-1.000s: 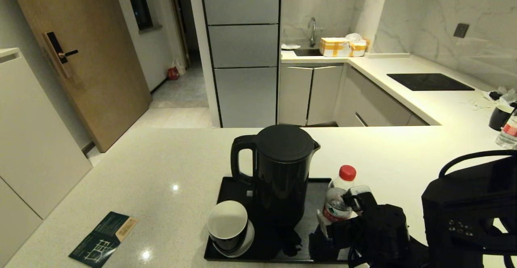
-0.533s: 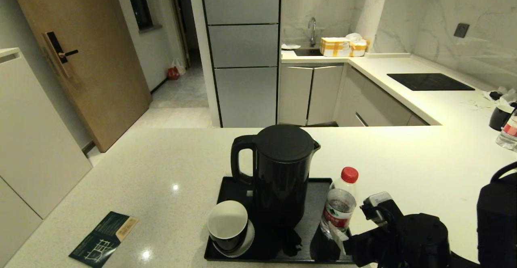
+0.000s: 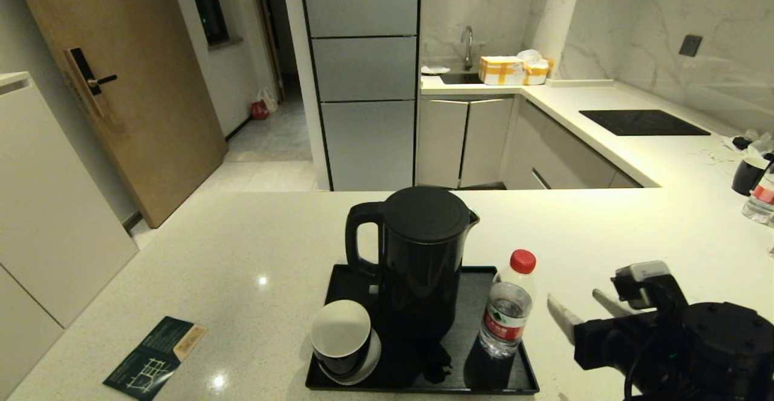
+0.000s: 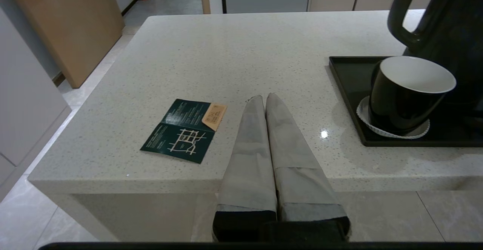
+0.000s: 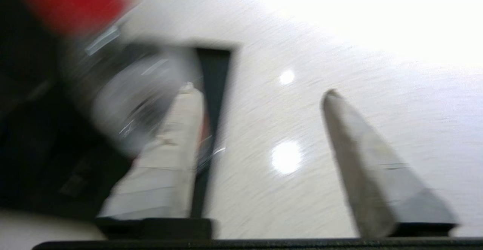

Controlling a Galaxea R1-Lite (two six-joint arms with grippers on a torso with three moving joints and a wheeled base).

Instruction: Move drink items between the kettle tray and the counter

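Kettle tray (image 3: 338,286) on the counter (image 3: 242,256), with three drink items standing on it; the kettle (image 3: 417,256) at the tray's middle, handle toward the tray's left side; the cup (image 3: 340,337) on a white saucer (image 3: 369,365) at the tray's near-left corner; the water bottle (image 3: 507,304) upright at the tray's right edge, red cap uppermost, long axis vertical.

Right gripper (image 3: 583,310) over the counter just off the tray's right edge, beside the bottle but apart from it; its two fingers stand spread with nothing between them, tips aimed toward the tray. The bottle lies directly to the gripper's left, a short sideways reach off; since it stands upright, a level approach with the fingers passing either side of its body would suit.

Left gripper (image 4: 264,103) low before the counter's near edge, left of the tray, fingers pressed together and empty; the cup is its nearest item, while the right arm is plainly the nearer to the bottle. A green leaflet (image 3: 154,357) lies on the counter well left of the tray.
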